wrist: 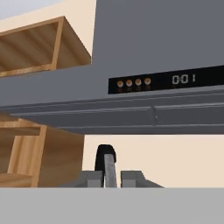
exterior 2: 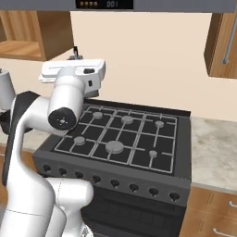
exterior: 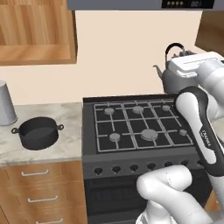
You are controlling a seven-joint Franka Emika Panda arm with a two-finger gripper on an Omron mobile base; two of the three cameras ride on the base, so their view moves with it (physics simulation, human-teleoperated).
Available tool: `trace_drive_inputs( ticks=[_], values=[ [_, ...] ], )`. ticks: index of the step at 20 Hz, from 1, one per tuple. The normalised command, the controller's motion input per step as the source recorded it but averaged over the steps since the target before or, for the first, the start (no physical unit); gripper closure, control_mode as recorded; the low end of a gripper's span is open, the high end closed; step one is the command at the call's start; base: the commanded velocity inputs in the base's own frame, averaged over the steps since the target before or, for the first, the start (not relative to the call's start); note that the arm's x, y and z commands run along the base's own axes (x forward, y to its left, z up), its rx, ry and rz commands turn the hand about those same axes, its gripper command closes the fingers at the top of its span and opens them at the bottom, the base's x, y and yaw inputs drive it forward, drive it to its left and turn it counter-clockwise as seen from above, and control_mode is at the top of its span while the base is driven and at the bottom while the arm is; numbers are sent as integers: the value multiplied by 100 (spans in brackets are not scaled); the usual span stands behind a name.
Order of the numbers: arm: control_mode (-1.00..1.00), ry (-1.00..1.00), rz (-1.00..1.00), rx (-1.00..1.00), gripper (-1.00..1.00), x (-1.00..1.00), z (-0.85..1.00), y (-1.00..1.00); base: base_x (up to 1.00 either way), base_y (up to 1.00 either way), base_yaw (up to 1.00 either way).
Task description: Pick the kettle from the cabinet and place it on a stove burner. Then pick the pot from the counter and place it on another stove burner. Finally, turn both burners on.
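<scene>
The grey kettle [exterior: 167,75] hangs in the air above the back right of the black stove [exterior: 139,123], spout pointing left. My gripper [exterior: 183,53] is shut on its thin black arched handle [wrist: 105,159], which stands between the two fingertips [wrist: 89,178] in the hand view. Several round grey burners [exterior: 148,134] lie bare under the grates. On the marbled counter [exterior: 65,146] left of the stove sits the black pot [exterior: 38,132] with its two loop handles. An open wooden cabinet [exterior: 35,30] hangs at the upper left.
A tall grey canister [exterior: 5,103] stands at the counter's far left. The range hood [wrist: 166,83] with its display is close above the hand. A row of knobs [exterior 2: 115,183] lines the stove front. A wooden door with a silver bar handle [exterior 2: 227,41] hangs right of the stove.
</scene>
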Motion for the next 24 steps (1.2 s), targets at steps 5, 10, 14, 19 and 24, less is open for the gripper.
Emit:
trace_drive_inputs(
  ticks=[5, 10, 14, 19, 24],
  values=[
    [100, 0, 0, 0, 100, 0, 0, 0, 46, -19, 2],
    [100, 0, 0, 0, 100, 0, 0, 0, 44, -16, 1],
    [-100, 0, 0, 0, 100, 0, 0, 0, 13, -7, 0],
    [-100, 0, 5, 1, 100, 10, -4, 0, 0, 0, 0],
    [-100, 1, 21, 7, 100, 22, -15, 0, 0, 0, 0]
  ],
)
